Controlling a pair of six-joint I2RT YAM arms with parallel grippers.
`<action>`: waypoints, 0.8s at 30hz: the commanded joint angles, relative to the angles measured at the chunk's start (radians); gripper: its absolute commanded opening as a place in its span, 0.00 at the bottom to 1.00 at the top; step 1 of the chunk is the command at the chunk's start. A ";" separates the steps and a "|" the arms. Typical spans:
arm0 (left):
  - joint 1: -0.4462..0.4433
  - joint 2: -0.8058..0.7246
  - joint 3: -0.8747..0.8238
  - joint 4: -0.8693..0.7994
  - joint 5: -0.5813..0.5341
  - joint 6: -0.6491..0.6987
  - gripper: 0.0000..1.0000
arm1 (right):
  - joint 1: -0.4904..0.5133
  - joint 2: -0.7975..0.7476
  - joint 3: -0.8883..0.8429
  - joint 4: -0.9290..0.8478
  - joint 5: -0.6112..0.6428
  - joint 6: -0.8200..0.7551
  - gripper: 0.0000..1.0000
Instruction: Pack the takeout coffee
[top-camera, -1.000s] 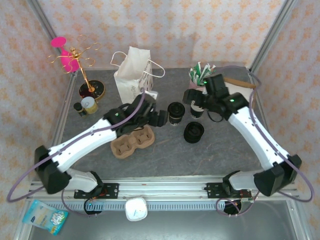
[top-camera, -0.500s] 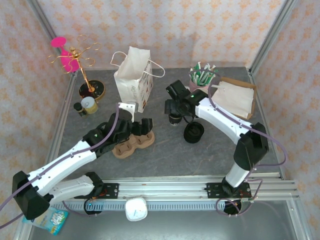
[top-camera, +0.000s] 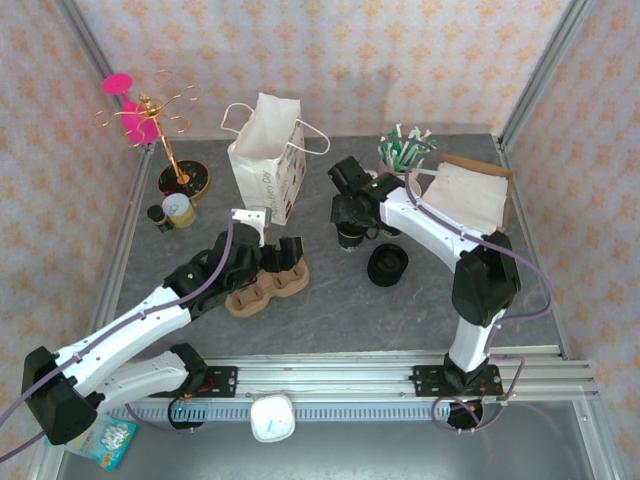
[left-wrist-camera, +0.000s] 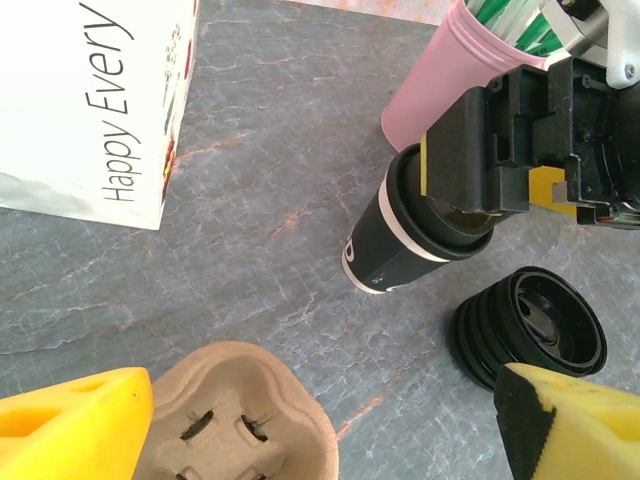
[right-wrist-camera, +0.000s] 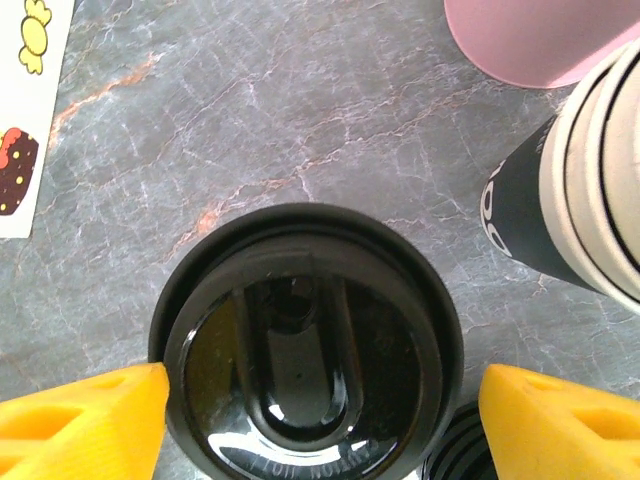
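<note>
Tabletop (top-camera: 400, 310) holds 1 takeout coffee (right-wrist-camera: 305, 345), 1 carrier (top-camera: 262, 288).

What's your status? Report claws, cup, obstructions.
Right claw open, straddling the coffee cup, no grip yet. Left claw open over the cardboard carrier. Cup upright on the table, lidded. Cup stack and lid pile crowd its side.

The coffee (right-wrist-camera: 305, 345) is black, its lid glossy. The desk (right-wrist-camera: 300, 110) is grey marbled stone with orange veins. My right jaws are yellow. The tumbler (right-wrist-camera: 545, 35) is pink, the stack (right-wrist-camera: 585, 215) black and cream, the carrier (left-wrist-camera: 235, 420) tan, and the bag (left-wrist-camera: 80, 100) white with black lettering. The wall (top-camera: 350, 60) looks cream with what may be orange flowers.
</note>
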 joint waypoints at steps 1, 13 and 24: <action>0.007 -0.019 -0.012 0.023 -0.027 -0.012 0.90 | -0.004 0.018 0.024 0.020 0.013 0.003 0.78; 0.018 -0.015 -0.018 0.030 -0.023 -0.007 0.90 | -0.004 0.060 0.036 0.015 0.008 -0.014 0.77; 0.021 -0.017 -0.027 0.032 -0.021 -0.005 0.90 | -0.009 0.078 0.013 0.004 0.015 -0.019 0.76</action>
